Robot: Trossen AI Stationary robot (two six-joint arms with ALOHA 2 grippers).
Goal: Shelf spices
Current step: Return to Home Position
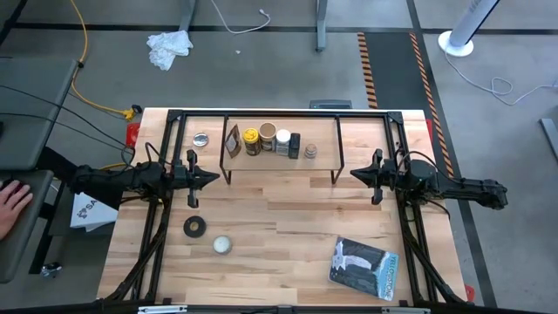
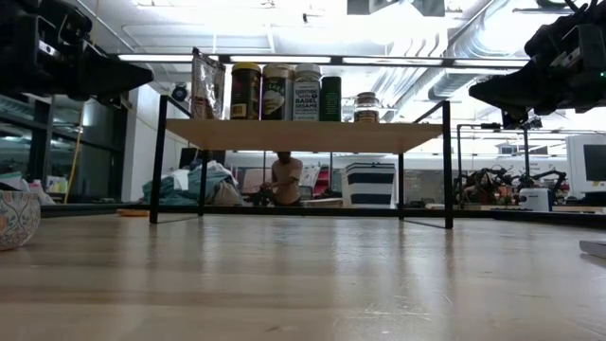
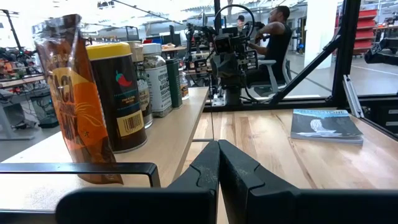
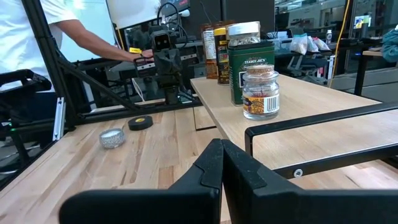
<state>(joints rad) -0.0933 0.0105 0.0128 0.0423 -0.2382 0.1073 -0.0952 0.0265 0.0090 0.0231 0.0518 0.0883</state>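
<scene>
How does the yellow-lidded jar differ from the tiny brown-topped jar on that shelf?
The yellow-lidded jar is tall and dark; the tiny jar is short and see-through. The yellow-lidded jar has a yellow lid, the tiny jar a brown top. Both stand upright on the shelf.

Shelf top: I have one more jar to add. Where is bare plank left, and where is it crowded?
Bare: the end of the shelf past the tiny brown-topped jar, and the strip along the row on the side facing the book. Crowded: from the packet to that jar, containers close together.
</scene>
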